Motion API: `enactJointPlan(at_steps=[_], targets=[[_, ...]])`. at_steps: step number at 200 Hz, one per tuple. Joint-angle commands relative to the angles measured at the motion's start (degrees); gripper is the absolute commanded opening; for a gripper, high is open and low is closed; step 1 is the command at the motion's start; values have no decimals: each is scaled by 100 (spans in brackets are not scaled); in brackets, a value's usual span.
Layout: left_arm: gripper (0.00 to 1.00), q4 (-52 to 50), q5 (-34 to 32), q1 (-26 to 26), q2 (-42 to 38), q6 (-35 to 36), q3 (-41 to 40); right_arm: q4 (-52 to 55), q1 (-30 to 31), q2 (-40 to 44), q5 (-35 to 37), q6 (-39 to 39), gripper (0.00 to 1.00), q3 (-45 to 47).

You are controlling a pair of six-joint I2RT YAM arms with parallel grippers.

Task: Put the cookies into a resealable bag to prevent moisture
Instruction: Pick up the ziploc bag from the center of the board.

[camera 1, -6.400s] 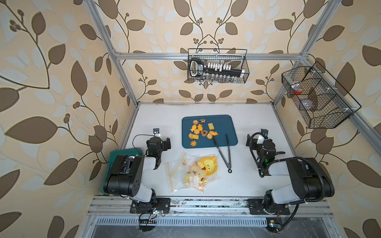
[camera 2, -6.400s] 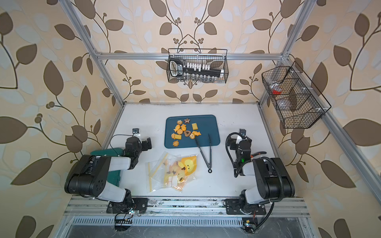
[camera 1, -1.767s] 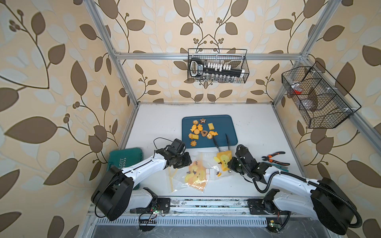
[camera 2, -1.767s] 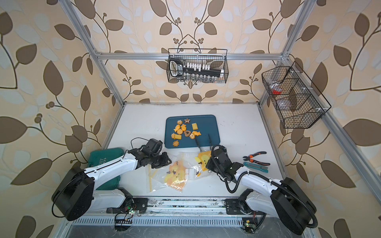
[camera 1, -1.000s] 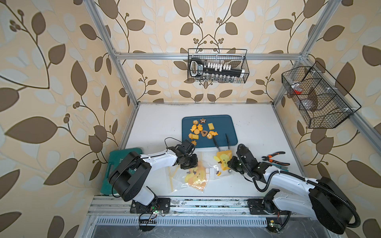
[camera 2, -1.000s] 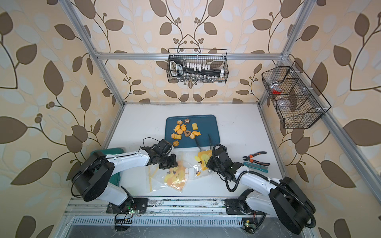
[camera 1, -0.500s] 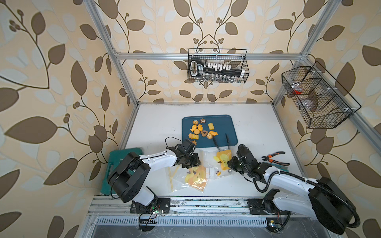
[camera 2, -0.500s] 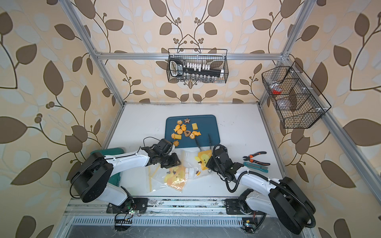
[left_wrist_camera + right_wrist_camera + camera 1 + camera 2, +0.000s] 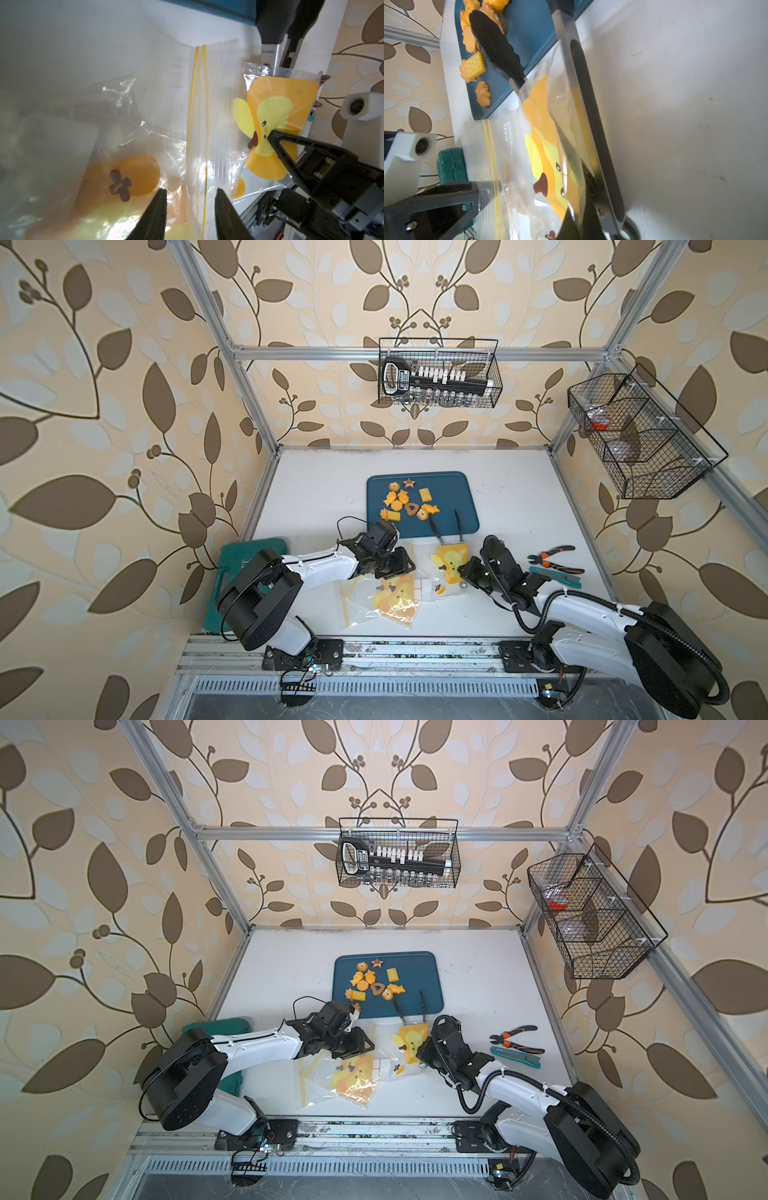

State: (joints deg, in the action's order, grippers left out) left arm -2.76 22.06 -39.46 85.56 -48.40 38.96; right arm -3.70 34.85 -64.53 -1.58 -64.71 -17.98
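Left fingers (image 9: 155,212) are standing apart, straddling a bag's yellow zip strip (image 9: 199,104). Right fingers (image 9: 273,138) are clamping the duck-print bag (image 9: 270,99). The cookies (image 9: 411,508) are lying on the blue tray (image 9: 457,497) on the bench (image 9: 324,489).

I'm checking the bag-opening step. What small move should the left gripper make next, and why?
Probably close the left gripper on the zip strip. Its jaws stand open astride that strip, the right gripper is shut on the bag at the duck print, and the cookies wait on the tray. A grip at each end should let the mouth be pulled open.
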Motion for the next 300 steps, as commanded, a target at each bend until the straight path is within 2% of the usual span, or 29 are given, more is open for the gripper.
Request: enactJointPlan(at_steps=[1,59,113,146,170,186,205,213,225,237,249,259,276,300], targets=[[33,54,-143,-54,-24,-22,-79,-68,-18,-59,-71,-190,0,92],[18,-233,-454,-63,-24,21,-51,-183,-13,-156,-113,-207,0,109],[20,-225,-560,-149,90,42,-107,-375,-14,-182,-152,-266,0,159],[15,-111,-599,-196,143,-7,-147,-429,-13,-209,-176,-263,0,172],[9,-84,-583,-212,72,13,-112,-470,-14,-200,-183,-265,0,187],[0,-88,-607,-215,-60,58,-94,-456,-18,-170,-156,-252,0,183],[0,-286,-720,-213,-349,141,-13,-438,-13,-73,-98,-149,0,177],[0,-452,-825,-212,-609,196,34,-447,-14,7,-61,-44,11,157],[0,-901,-1124,-213,-953,320,171,-440,-20,176,22,226,38,97],[0,-1682,-1740,-212,-1348,429,396,-385,-16,393,140,584,60,7],[0,-2519,-2466,-203,-1781,525,664,-291,-16,713,323,995,75,-105],[0,-3142,-3054,-201,-2135,669,918,-209,-18,970,538,1260,81,-187],[0,-4349,-4190,-69,-2451,784,1487,-139,-14,1299,929,1714,87,-242],[0,-6023,-5031,831,-2337,981,2620,-110,-18,1290,1217,2234,91,-373]])
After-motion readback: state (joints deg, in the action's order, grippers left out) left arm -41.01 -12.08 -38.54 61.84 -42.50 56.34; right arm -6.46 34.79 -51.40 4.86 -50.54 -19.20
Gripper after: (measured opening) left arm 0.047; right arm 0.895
